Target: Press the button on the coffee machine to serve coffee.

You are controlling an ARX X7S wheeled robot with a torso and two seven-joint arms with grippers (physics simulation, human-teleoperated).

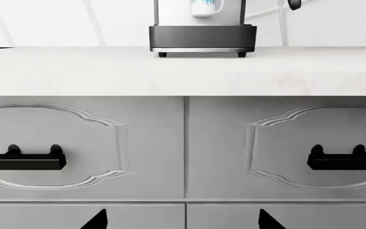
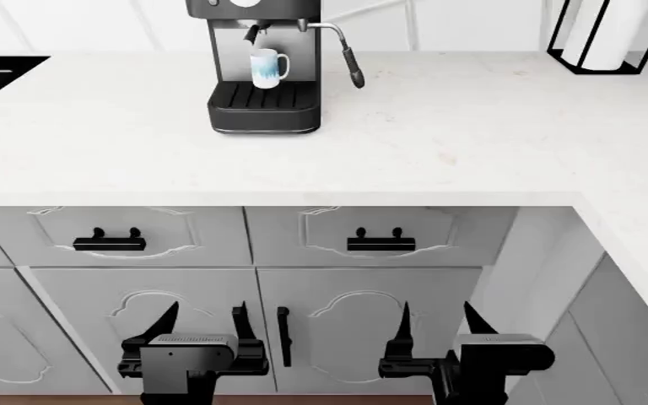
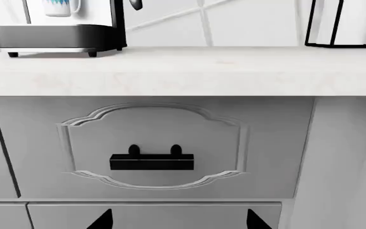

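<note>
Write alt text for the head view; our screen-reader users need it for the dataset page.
A black coffee machine with a white mug on its drip tray stands on a white counter, above grey drawers and cabinet doors. Both grippers, left and right, sit low in front of the doors, open and empty, far from the machine.

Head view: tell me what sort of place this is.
Most likely a home kitchen: a coffee machine with a mug stands on a white countertop, above grey drawers and cupboard doors.
</note>
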